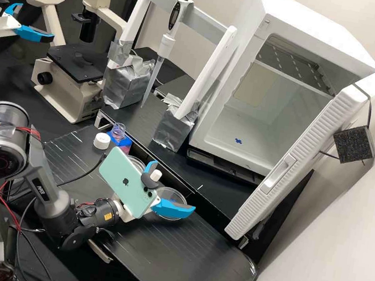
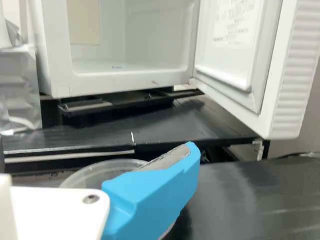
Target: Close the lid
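Note:
The gripper (image 1: 172, 188) stands open over the bench in the high view, its two blue fingers spread apart. One clear round dish or lid (image 1: 172, 197) lies below and beside them, partly covered by the lower finger. Another clear round rim (image 1: 135, 162) shows behind the phone on the wrist; which of the two is the lid I cannot tell. In the wrist view, one blue finger of the gripper (image 2: 155, 192) crosses in front of a clear round piece (image 2: 100, 172), hiding much of it. Nothing is seen held.
A white cabinet (image 1: 203, 129) stands at the back with its door (image 1: 281, 174) swung open. Near the raised shelf are a white cap (image 1: 101, 141), a bottle with blue (image 1: 119, 137) and a pipette (image 1: 165, 47) on a white frame. A microscope (image 1: 67, 93) stands at the left.

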Controlling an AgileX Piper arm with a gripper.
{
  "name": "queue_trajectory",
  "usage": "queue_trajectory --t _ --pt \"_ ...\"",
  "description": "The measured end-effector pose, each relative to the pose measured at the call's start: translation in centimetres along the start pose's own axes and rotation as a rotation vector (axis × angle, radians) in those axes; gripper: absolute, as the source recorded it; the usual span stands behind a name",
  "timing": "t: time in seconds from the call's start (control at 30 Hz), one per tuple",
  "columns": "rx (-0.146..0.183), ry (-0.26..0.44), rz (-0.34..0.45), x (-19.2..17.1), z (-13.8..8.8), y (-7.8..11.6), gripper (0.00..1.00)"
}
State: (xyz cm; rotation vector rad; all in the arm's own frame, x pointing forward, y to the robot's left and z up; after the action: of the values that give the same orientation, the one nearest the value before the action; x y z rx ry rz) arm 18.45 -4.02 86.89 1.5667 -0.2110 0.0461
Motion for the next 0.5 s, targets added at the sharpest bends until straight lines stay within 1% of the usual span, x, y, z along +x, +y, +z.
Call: queue_trajectory --t 0.3,0.5 --pt "0.011 -0.064 0.012 -0.1 1.4 0.3 1.0" --pt "0.009 -0.062 0.019 -0.1 1.6 0.4 1.0"
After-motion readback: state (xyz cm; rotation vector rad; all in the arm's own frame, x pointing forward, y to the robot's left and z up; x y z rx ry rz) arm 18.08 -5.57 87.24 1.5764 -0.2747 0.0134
